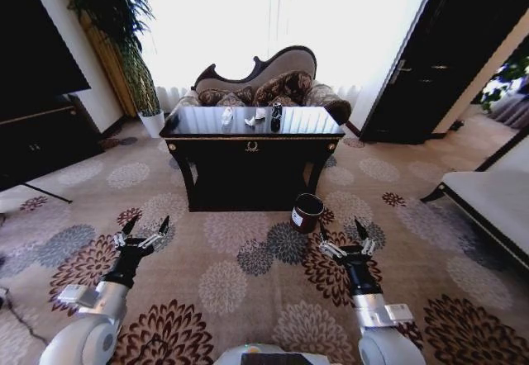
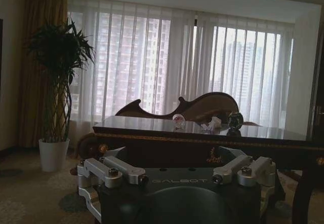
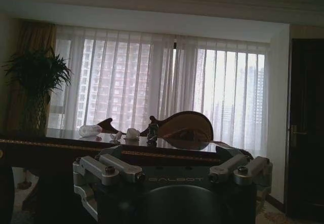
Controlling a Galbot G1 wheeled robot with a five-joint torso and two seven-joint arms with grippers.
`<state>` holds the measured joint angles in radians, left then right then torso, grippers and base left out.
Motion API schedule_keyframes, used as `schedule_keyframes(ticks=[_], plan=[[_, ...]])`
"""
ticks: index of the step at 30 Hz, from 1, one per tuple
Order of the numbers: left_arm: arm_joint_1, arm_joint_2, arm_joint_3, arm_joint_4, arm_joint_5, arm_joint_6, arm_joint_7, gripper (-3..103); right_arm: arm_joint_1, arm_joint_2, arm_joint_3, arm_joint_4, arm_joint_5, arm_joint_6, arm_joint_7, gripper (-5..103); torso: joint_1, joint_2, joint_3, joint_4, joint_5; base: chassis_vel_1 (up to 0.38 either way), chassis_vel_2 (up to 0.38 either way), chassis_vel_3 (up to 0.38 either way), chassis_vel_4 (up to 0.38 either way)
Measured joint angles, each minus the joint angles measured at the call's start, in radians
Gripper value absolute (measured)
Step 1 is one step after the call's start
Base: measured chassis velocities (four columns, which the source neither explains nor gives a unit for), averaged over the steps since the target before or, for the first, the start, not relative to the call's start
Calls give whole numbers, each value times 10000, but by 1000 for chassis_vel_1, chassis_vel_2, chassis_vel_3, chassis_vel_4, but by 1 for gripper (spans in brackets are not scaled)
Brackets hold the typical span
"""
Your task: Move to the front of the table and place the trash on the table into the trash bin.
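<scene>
From the head camera, a dark table [image 1: 251,143] stands ahead on patterned carpet, with a clear bottle [image 1: 226,116], white paper scraps [image 1: 254,117] and a dark can [image 1: 276,117] on top. A round brown bin [image 1: 307,213] sits on the floor by its front right leg. The left gripper [image 1: 144,233] and right gripper [image 1: 345,237] hover low, fingers spread, holding nothing. From the left wrist, the litter [image 2: 210,122] lies on the tabletop [image 2: 152,125]. From the right wrist, the bottle [image 3: 90,130] lies beside a paper scrap [image 3: 132,133].

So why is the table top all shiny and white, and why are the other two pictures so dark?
Head view: the bright window behind glares off the glossy table, and the wide lens bends the walls. Both wrist views look straight into that window, so the table and trash show as dim, backlit shapes.
</scene>
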<state>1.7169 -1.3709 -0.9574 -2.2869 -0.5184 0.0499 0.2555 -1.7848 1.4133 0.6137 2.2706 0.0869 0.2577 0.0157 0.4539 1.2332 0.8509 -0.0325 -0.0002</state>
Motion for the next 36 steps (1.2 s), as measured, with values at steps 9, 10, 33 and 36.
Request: schedule_keyframes(ticks=[9, 10, 33, 36], plan=[[-64, -25, -147, 51, -100, 0, 0, 100, 113, 127, 40, -43, -985, -152, 131, 100, 0, 0, 0, 0, 0, 0, 0, 0, 0], [-78, -35, -148, 66, -105, 0, 0, 100, 110, 132, 39, -39, -1104, -154, 122, 100, 0, 0, 0, 0, 0, 0, 0, 0, 0], [-105, -49, -267, 12, -331, -3, 11, 100, -47, 179, -432, 194, -59, -358, -58, 100, 0, 0, 0, 0, 0, 0, 0, 0, 0], [-115, -29, -382, -50, -414, 1, 13, 100, -62, 177, -386, 235, 102, -415, -105, 100, 0, 0, 0, 0, 0, 0, 0, 0, 0]])
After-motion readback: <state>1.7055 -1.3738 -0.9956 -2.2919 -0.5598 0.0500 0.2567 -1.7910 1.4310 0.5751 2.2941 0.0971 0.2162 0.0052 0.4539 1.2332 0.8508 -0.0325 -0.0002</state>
